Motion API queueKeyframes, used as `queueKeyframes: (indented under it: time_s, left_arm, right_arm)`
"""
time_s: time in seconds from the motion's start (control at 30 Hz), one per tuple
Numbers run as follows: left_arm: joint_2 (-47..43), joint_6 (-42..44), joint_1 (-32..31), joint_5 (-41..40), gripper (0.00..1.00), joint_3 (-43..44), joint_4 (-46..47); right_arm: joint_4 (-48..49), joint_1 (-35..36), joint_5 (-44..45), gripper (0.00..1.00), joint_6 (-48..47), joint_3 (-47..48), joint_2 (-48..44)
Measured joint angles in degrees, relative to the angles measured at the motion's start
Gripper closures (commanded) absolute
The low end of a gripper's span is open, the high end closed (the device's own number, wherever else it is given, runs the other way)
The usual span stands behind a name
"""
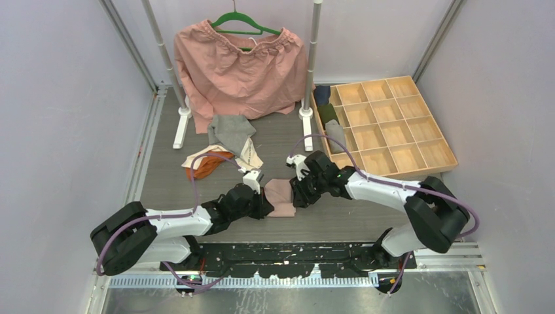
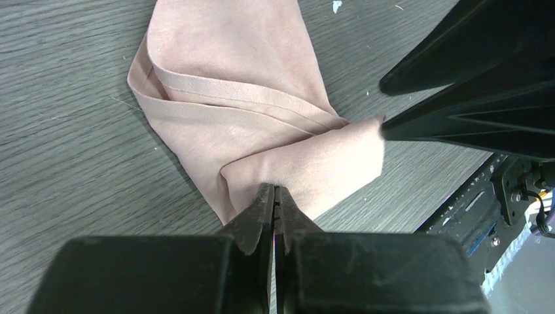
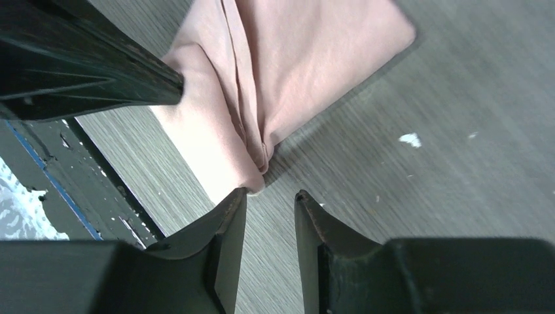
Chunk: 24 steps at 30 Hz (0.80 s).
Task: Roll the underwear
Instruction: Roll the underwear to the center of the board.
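A dusty pink underwear [image 1: 281,196] lies partly folded on the grey table between my two grippers. In the left wrist view the underwear [image 2: 249,98] has a fold puckering up into my left gripper [image 2: 274,191], whose jaws are shut on that fold. My right gripper [image 3: 269,195] is open at the cloth's other corner [image 3: 249,170]; one fingertip [image 3: 237,196] touches the cloth and only bare table shows between the fingers. More underwear lies further back left: a grey piece [image 1: 230,131] and a cream and orange heap [image 1: 208,163].
A salmon-pink garment [image 1: 239,69] hangs on a green hanger between two rack posts [image 1: 182,124] [image 1: 306,111]. A wooden compartment tray [image 1: 393,124] sits at the right, with dark and grey rolls [image 1: 329,118] in its left column. The black rail [image 1: 288,252] runs along the near edge.
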Motion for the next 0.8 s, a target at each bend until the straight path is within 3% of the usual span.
queueKeyframes:
  time_s: [0.27,0.4,0.5,0.63,0.8]
  left_arm:
    - [-0.22,-0.37,-0.02,-0.83,0.99,0.00,-0.52]
    - [-0.98,-0.42,0.00,-1.84,0.99,0.00,-1.88]
    - [-1.22,-0.52,0.00,-2.38,0.99,0.00,-2.60]
    - [-1.64,-0.85,0.00,-2.84,0.99,0.00,-3.30]
    - [-1.88,-1.14,0.00,-3.28,0.99,0.00,-4.02]
  right_arm:
    - [-5.09,0.00,10.80,0.56,-2.58,4.20,-10.40]
    - [-6.14,0.00,20.76,0.31,-1.42,9.09,-11.21]
    - [-5.60,-0.15,24.02,0.23,-0.68,8.76,-12.37]
    - [-5.53,-0.26,23.17,0.20,-0.57,8.57,-12.17]
    - [-3.82,-0.26,17.40,0.28,-0.68,7.96,-12.17]
